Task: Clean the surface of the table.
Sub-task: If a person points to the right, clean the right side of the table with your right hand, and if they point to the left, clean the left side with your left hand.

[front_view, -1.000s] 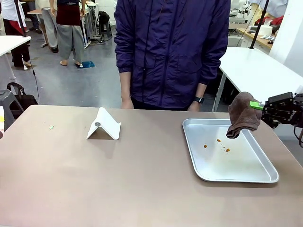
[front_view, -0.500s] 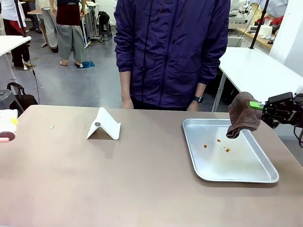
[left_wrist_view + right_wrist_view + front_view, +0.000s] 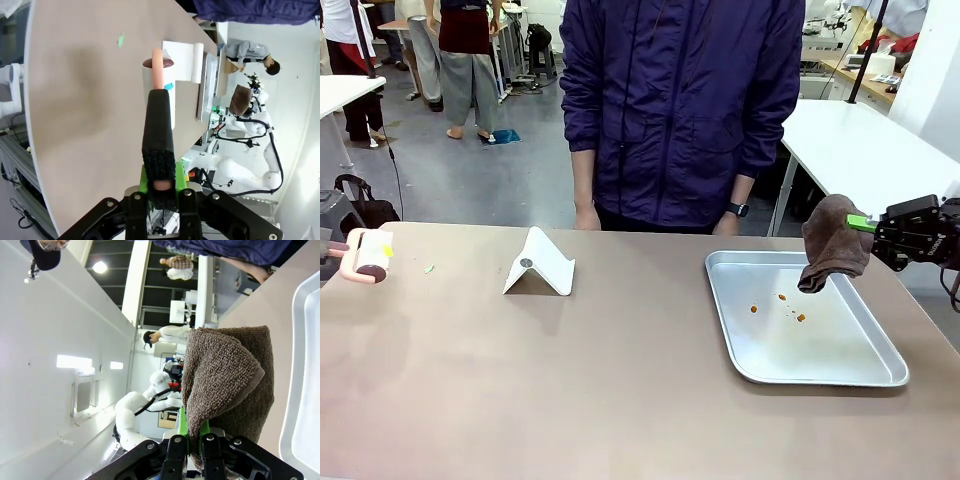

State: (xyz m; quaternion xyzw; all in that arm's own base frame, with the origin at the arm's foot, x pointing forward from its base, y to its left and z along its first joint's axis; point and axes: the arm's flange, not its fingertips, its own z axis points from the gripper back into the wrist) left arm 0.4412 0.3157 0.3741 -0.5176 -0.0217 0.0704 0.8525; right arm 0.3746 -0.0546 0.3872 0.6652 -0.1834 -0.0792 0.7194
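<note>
lint roller [image 3: 367, 256] has come further in at the left edge of the tabletop [image 3: 570, 390] than half a second ago, now near the green scrap [image 3: 429, 268]; left jaws clamped on its black handle. right jaws unchanged, pinching the brown cloth [image 3: 832, 245] above the far right corner of the tray [image 3: 840, 375], which has crumbs [image 3: 782, 297] in it. white stand [image 3: 540, 265] unmoved.

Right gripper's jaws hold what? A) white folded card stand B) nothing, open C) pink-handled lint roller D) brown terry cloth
D: the right gripper has its jaws shut on the brown terry cloth, which hangs above the far right corner of the silver metal tray.
</note>
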